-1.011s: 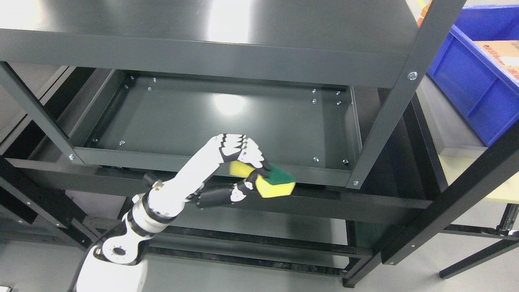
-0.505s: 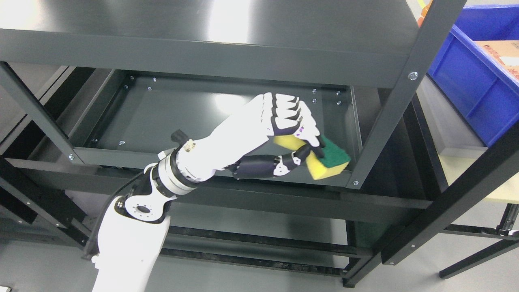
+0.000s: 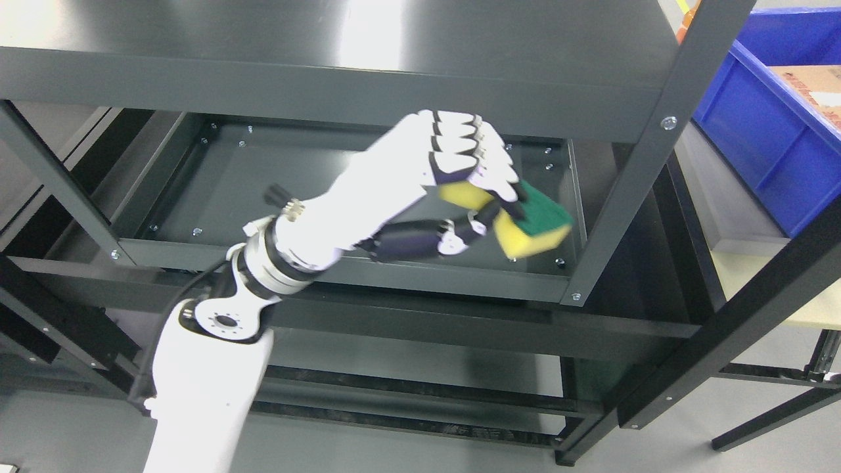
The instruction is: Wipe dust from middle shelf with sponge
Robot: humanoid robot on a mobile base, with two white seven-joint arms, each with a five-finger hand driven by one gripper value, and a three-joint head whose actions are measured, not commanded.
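Sponge [image 3: 533, 228]: yellow with a green scrub face, held over the right part of the middle shelf, close to the shelf's front right corner. It sticks out to the right past the fingertips, green face up and to the right.
Middle shelf [image 3: 315, 190]: dark grey metal tray with a raised rim and small bolts in its corners. I cannot tell if the sponge touches its surface.
Top shelf [image 3: 328, 46]: the same dark metal, directly above the middle shelf; its front beam crosses just above the hand.
Right front post [image 3: 647, 151]: slanted upright of the rack, just beside the sponge on its right.
Blue bin [image 3: 775, 125]: well to the right of the middle shelf, outside the rack, with a cardboard box [image 3: 815, 89] inside. The red print on the box is too small to read.
Left hand [image 3: 460, 180]: white, reaches in over the front rim of the middle shelf.
Fingers [image 3: 502, 180]: curled down on the top of the sponge, with the dark thumb [image 3: 427, 238] pressing from below, so the sponge is gripped.
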